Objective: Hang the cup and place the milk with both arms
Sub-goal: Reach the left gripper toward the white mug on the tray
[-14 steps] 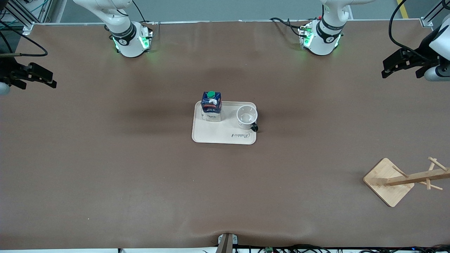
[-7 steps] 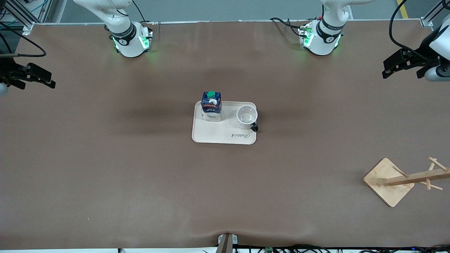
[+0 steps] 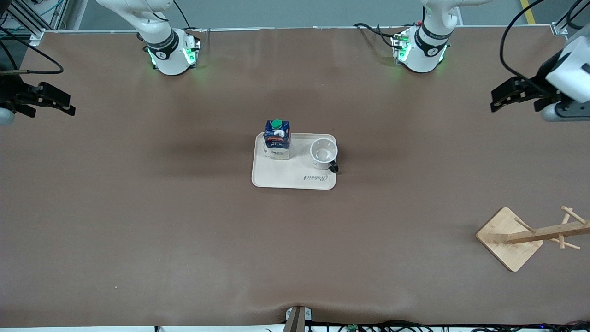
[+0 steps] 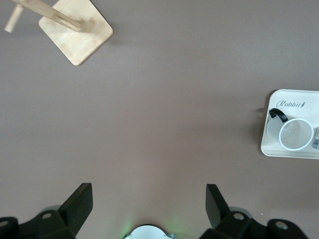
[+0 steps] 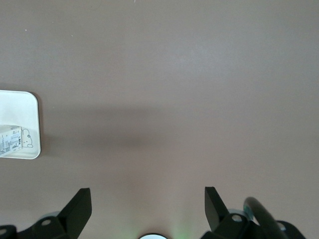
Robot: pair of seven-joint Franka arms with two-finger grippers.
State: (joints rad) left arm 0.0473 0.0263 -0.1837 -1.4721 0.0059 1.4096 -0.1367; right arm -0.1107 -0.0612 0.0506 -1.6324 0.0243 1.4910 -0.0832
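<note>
The white cup (image 3: 323,154) with a black handle stands upright on a cream tray (image 3: 295,178) at the table's middle; it also shows in the left wrist view (image 4: 294,134). The dark blue milk carton (image 3: 277,138) with a green cap stands beside it on the tray, toward the right arm's end. My left gripper (image 3: 498,100) (image 4: 148,204) is open and empty, high over the left arm's end of the table. My right gripper (image 3: 67,105) (image 5: 147,205) is open and empty over the right arm's end. Only an edge of the carton (image 5: 11,141) shows in the right wrist view.
A wooden cup rack (image 3: 544,233) with pegs on a square base stands at the left arm's end, nearer to the front camera than the tray; it also shows in the left wrist view (image 4: 75,30). Brown table surface (image 3: 184,230) surrounds the tray.
My left gripper has shifted toward the table's middle and slightly down. My right gripper has barely moved. The cup and milk have not moved.
</note>
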